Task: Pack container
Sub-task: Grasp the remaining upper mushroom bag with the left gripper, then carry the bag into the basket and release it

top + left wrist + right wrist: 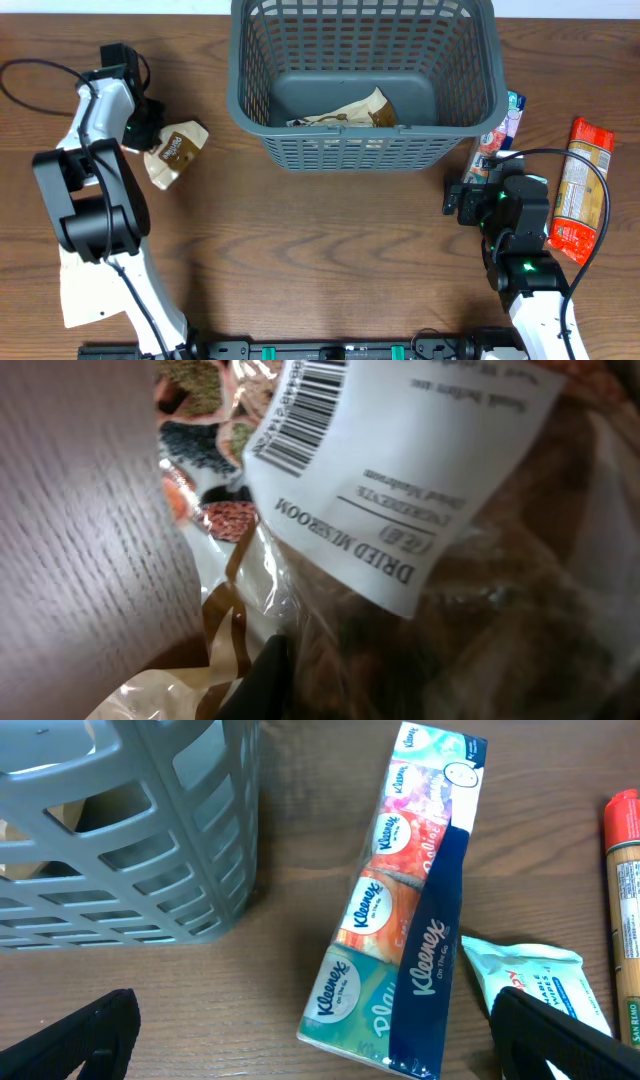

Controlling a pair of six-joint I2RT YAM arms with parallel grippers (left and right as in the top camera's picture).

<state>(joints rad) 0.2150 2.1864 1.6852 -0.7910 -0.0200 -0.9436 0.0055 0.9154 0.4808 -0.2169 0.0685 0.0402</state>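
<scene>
The dark grey lattice basket stands at the back centre with a brown snack packet on its bottom. Its corner shows in the right wrist view. My left gripper is at the far left, shut on a clear dried mushroom packet that lies on the table. The packet fills the left wrist view, with one dark finger against it and the other finger hidden. My right gripper is open, its fingers straddling the near end of a Kleenex tissue pack right of the basket.
A small wet-wipes packet lies right of the tissue pack. A long orange-red packet lies at the right edge of the table. It also shows in the right wrist view. A cable loops by the left arm.
</scene>
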